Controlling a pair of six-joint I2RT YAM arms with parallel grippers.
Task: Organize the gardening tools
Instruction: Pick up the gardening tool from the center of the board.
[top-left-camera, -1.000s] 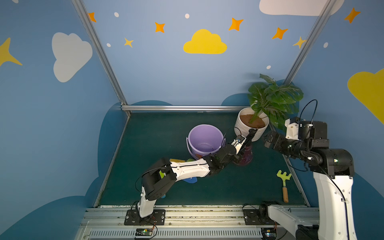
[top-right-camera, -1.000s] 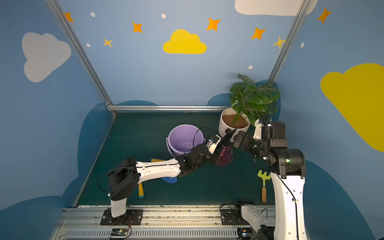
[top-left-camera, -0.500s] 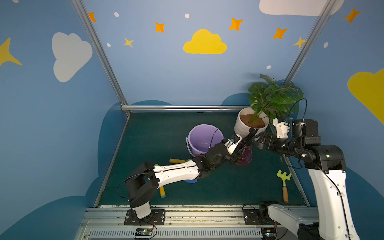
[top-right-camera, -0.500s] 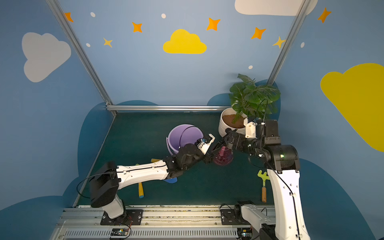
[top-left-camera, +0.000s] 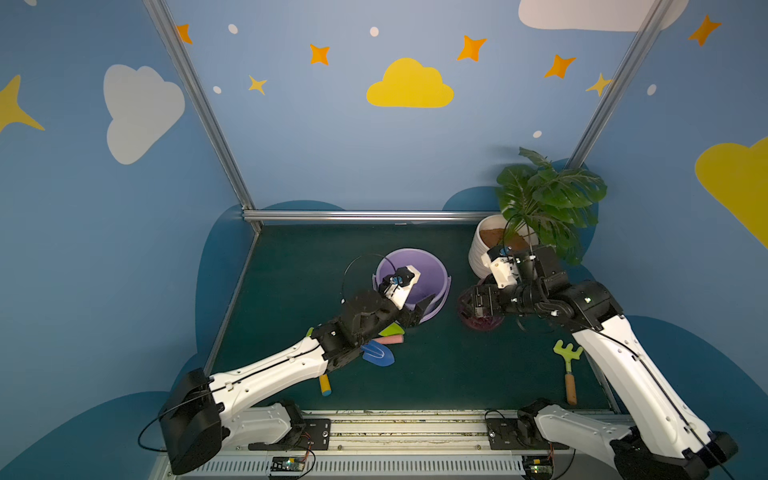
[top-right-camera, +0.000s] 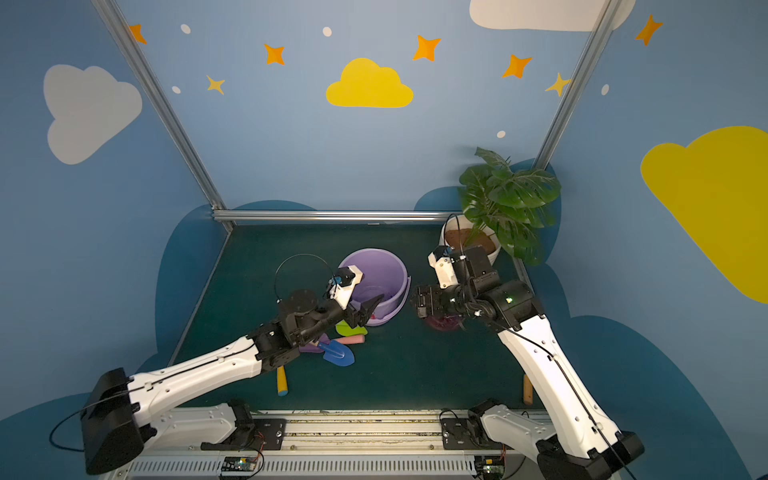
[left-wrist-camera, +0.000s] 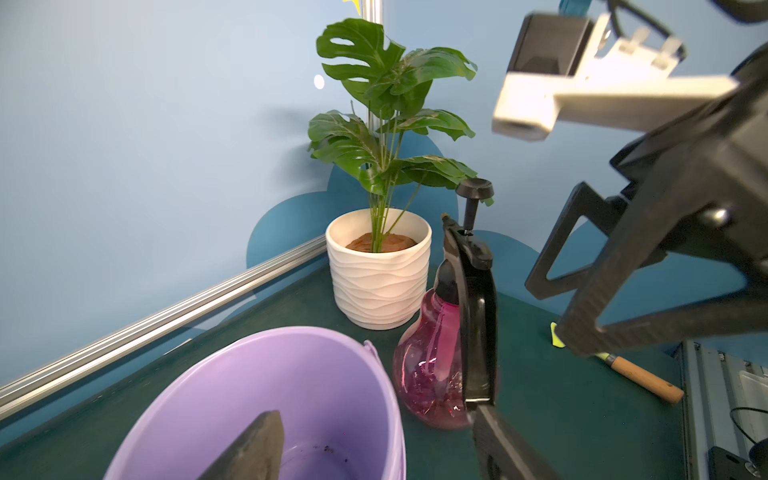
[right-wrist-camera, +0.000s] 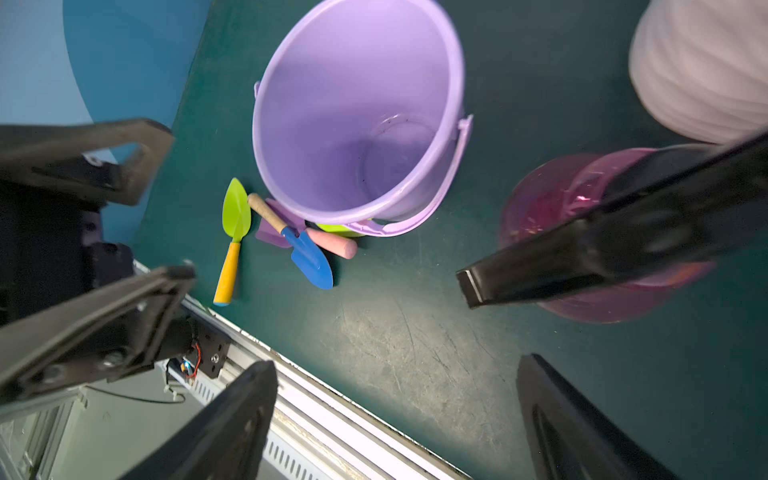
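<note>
Spray bottle and tool heap, seen from the front of the rig. The pink see-through spray bottle (left-wrist-camera: 432, 374) stands upright on the green mat (top-left-camera: 316, 266), between the lilac bucket (right-wrist-camera: 353, 83) and the white ribbed plant pot (left-wrist-camera: 378, 282), just beside both.

The right gripper (top-left-camera: 469, 301) hangs close by the bottle's head but apart from it, with its jaws spread wide and nothing in them. The left gripper (top-left-camera: 417, 313), over the near rim of the bucket, is likewise wide open and empty.

The bucket holds nothing. Against its foot lie:
- the blue trowel (right-wrist-camera: 311, 262)
- the purple trowel with pink handle (right-wrist-camera: 332, 247)
- a lime-green trowel (right-wrist-camera: 236, 212)
- a second lime-green trowel (right-wrist-camera: 336, 228), half hidden under the bucket's bail

A green hand rake (top-left-camera: 567, 357) lies well apart, at the mat's right edge.

Handling, as judged from here:
- **Bottle:** thin, stiff plastic, probably light. How much liquid it holds cannot be told. The round belly looks smooth and too broad to pinch safely. The narrow neck under the black head, or the long black trigger lever (left-wrist-camera: 478, 324), offers the surer hold. It is tall on a small base and would tip if nudged.
- **Trowels:** light and rigid, best taken by the handle. They overlap, so lifting one may drag another.
</note>
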